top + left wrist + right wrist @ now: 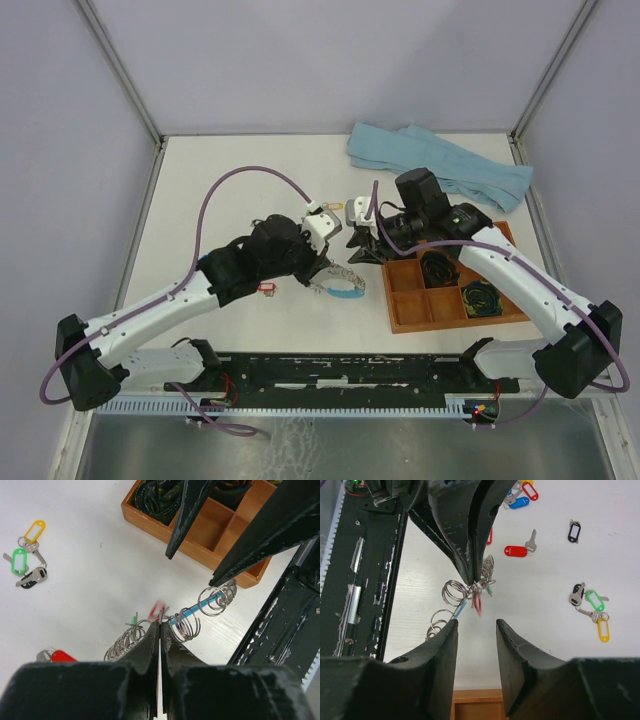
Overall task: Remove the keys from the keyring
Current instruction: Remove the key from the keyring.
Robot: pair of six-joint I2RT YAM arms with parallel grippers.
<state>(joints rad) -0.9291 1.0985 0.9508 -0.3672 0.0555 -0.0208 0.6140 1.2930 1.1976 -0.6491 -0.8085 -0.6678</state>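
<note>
left pincer (160, 626): pinching keyring (189, 624) | right pincer (477, 626): spread, empty, just beside keyring | red-tagged key (477, 604): hanging blurred from keyring

One keyring (338, 286). At least six loose tagged keys (516, 551) on the bench (230, 165); exact total unclear. One wooden tray (398, 312). Two coiled cable bundles (437, 268). One blue cloth (440, 165).

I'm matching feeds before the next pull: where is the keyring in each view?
Top external: the keyring sits near centre, just left of the wooden tray.
Left wrist: keyring lower centre, pinched in the shut left gripper.
Right wrist: keyring left of centre, just above the open right gripper.
Shared landmark: the wooden tray, at right, top and bottom edge respectively.
</note>
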